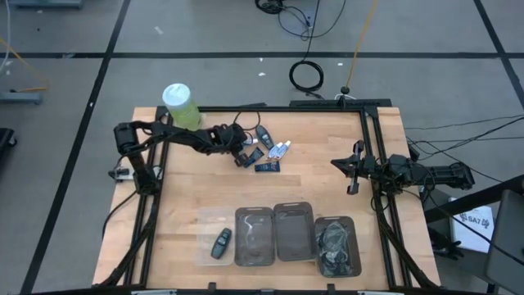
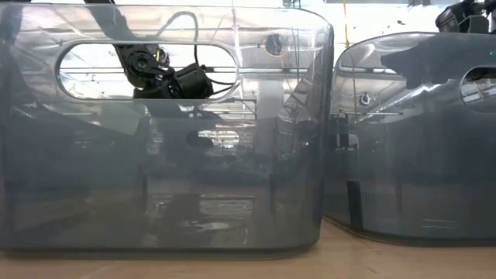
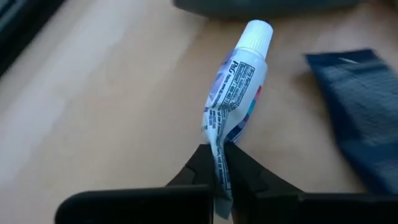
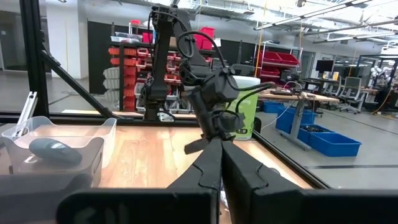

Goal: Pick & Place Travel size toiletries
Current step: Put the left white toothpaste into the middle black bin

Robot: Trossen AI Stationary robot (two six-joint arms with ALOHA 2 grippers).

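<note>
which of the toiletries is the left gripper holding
The white tube with the white cap and blue print: the left gripper is shut on its crimped tail. The dark navy sachet lies beside it on the table, untouched.

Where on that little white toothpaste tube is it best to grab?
Probably the flat crimped tail of the white tube, approached end-on, opposite its round cap. That end is thin enough to pinch, and the left gripper is shut on it there.
</note>
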